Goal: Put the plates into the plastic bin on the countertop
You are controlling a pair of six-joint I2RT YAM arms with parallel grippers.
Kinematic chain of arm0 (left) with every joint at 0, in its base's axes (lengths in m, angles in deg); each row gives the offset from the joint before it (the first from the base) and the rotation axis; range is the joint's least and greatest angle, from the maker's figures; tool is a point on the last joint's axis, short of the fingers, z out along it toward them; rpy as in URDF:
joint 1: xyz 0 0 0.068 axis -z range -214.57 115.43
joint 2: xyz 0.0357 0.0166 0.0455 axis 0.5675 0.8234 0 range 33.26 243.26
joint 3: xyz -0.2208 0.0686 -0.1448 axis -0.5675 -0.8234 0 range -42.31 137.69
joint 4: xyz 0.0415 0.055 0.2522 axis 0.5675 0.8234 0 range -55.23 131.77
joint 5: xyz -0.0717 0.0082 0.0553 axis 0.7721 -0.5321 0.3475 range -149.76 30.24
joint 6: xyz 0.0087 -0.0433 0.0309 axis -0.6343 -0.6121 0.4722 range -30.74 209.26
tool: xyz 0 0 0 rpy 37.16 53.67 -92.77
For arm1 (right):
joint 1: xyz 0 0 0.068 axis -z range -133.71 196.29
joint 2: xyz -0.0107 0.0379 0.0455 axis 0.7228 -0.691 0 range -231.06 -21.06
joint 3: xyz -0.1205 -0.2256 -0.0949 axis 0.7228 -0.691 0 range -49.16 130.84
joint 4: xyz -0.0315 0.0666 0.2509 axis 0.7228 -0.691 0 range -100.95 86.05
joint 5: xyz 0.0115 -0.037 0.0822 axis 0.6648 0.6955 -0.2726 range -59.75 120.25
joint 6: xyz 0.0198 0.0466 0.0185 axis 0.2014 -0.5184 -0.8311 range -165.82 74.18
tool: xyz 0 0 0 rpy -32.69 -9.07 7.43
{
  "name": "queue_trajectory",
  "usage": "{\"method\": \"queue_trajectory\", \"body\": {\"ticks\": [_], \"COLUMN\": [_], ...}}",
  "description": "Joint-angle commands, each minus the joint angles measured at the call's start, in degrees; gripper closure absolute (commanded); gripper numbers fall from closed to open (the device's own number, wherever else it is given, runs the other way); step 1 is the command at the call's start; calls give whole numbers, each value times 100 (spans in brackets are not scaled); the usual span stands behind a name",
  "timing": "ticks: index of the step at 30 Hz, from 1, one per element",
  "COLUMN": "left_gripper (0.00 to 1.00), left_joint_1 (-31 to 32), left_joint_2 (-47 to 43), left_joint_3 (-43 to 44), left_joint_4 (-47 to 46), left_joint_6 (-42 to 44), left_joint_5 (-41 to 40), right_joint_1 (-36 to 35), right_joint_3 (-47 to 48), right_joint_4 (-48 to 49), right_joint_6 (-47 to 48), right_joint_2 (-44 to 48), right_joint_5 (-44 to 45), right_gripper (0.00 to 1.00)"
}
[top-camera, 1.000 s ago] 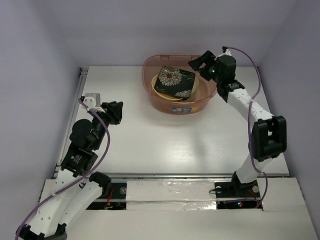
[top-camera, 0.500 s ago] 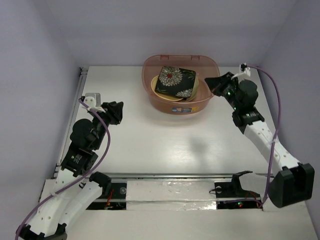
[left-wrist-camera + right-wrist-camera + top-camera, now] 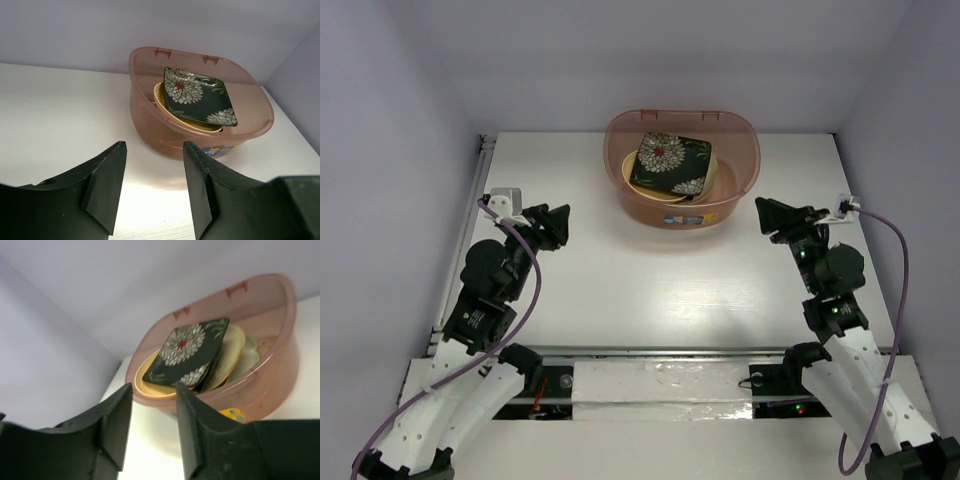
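Metal rail (image 3: 483,190) runs along the left edge of the white bench (image 3: 620,290), well to the left of the translucent pinkish-brown plastic bin (image 3: 620,185).

Nearer the bin, but apart from it and off its front-left side, the left arm's black fingers (image 3: 102,187) hang above the bench, pointed toward the bin. They stand apart with only bare bench and the bin wall showing between them, so they are open and empty.

The bin itself sits upright on the bench, a small coloured label (image 3: 685,220) on its front wall. Inside it the plates are stacked. A square black plate with white flowers (image 3: 670,165) lies on top, tilted, its left corner riding higher. Under it, toward the bin's left and front wall, shows the rim of a round yellow-orange plate (image 3: 161,97). Toward the bin's right wall a cream plate (image 3: 232,347) peeks out from beneath the black one. Past that, against the right wall, there is a paler dish edge that I cannot make out clearly. No plate lies on the bench outside the bin.

Off the bin's front-right side, apart from it, the right arm's black fingers (image 3: 112,425) also point toward the bin. They too are spread with nothing between them: open and empty.
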Motion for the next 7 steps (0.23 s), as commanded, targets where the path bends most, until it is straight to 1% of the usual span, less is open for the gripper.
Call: {"method": "queue_trajectory", "body": {"ticks": [1,7], "left_gripper": [54,55], "left_joint_1": [21,21], "left_joint_2": [-78,133], "left_joint_3": [-92,-101], "left_joint_4": [-348,-339], "left_joint_6": [150,212], "left_joint_5": [-121,-201], "right_joint_1": [38,38], "right_joint_3": [-406,-389], "right_joint_4": [669,634], "right_joint_6": [-27,-45], "right_joint_2": [166,61], "right_joint_5": [615,440], "right_gripper": [50,50]}}
